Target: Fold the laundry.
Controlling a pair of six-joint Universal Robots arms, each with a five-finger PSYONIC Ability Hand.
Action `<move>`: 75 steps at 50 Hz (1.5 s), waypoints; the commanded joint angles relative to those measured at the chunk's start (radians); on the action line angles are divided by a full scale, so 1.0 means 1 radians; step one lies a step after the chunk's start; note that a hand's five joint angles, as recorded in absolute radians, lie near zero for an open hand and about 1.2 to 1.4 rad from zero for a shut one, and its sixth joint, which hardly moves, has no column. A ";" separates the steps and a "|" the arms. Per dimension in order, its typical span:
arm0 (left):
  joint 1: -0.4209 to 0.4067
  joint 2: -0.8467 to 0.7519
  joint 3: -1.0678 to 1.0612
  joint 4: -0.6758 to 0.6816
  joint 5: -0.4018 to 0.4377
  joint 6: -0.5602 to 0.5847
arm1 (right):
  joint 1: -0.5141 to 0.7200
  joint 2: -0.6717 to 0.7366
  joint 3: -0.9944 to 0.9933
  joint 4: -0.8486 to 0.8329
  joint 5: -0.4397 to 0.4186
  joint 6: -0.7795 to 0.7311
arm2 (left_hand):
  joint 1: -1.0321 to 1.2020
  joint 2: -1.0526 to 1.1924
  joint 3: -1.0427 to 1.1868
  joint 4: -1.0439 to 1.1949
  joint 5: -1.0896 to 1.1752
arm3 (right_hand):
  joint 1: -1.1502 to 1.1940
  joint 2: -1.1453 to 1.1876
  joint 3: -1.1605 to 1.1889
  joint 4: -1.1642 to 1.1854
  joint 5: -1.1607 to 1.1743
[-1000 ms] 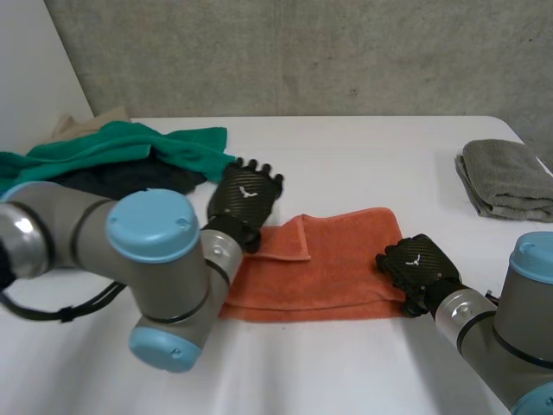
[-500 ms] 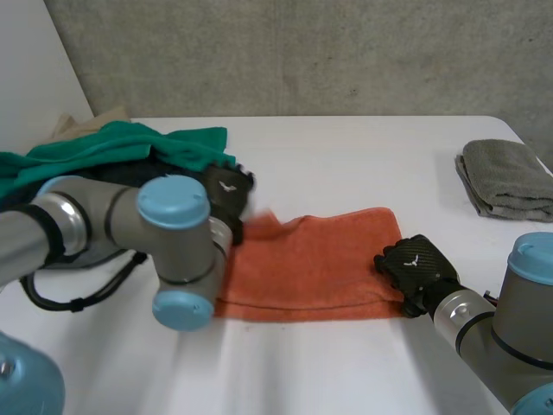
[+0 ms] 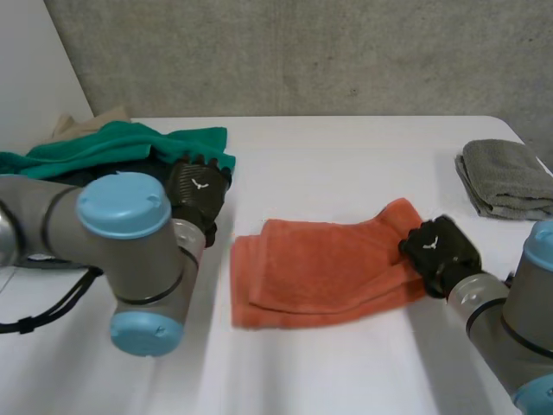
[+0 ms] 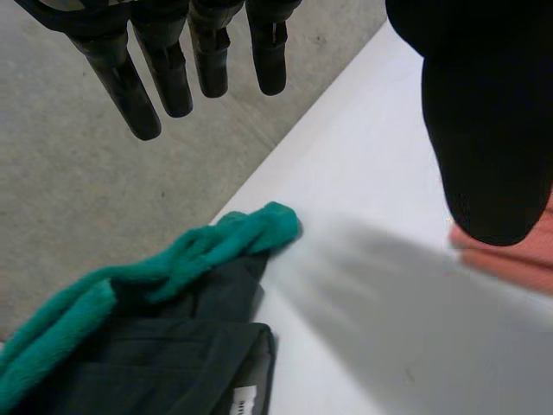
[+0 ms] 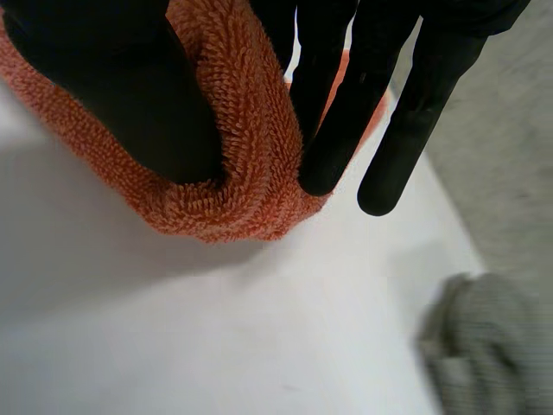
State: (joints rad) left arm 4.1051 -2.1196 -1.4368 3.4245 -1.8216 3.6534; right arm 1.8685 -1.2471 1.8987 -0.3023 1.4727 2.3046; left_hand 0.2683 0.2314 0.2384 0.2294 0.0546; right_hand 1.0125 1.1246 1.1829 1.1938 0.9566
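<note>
The orange towel [image 3: 320, 272] is spread across the middle of the counter [image 3: 346, 164], partly doubled over, with its long axis running left to right. Its right end is pinched between the thumb and fingers of the right hand [image 3: 441, 251]. The left hand [image 3: 197, 190] is held empty, fingers straight, far-left of the towel beside the green cloth [image 3: 112, 147]. The towel's free left end lies nearer that hand, which is judged better placed to take it.
</note>
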 commanded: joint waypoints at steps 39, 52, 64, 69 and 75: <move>-0.132 0.123 0.005 -0.005 0.208 -0.335 | 0.101 -0.072 -0.267 0.262 -0.184 0.829 | -0.031 0.006 -0.001 0.008 0.008 | -0.838 -0.950 -1.008 -1.019 -0.957; -0.200 -0.051 0.055 -0.211 -0.097 -0.334 | 0.130 0.258 -0.455 0.356 -0.187 0.714 | -0.020 0.017 0.010 0.019 0.019 | -0.838 -0.950 -1.008 -1.019 -0.957; -0.151 -0.068 -0.005 -0.219 -0.004 -0.319 | 0.187 0.312 -0.498 0.365 -0.103 0.521 | -0.014 0.023 0.016 0.025 0.025 | -0.838 -0.950 -1.008 -1.019 -0.957; -0.143 -0.011 0.025 -0.217 0.044 -0.289 | 0.196 0.224 -0.469 0.339 -0.052 0.498 | -0.020 0.017 0.010 0.019 0.020 | -0.838 -0.950 -1.008 -1.019 -0.957; -0.095 0.092 0.091 -0.214 0.160 -0.227 | 0.268 0.080 -0.314 0.195 -0.037 0.480 | -0.028 0.009 0.002 0.011 0.011 | -0.838 -0.950 -1.008 -1.019 -0.957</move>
State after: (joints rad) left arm 3.9726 -2.1195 -1.4056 3.2075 -1.7652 3.3724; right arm 2.0797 -1.0364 1.4533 0.0155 1.4186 2.7982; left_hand 0.2683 0.2255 0.2375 0.2224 0.0548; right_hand 0.2003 0.1900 0.2037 0.2033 0.0487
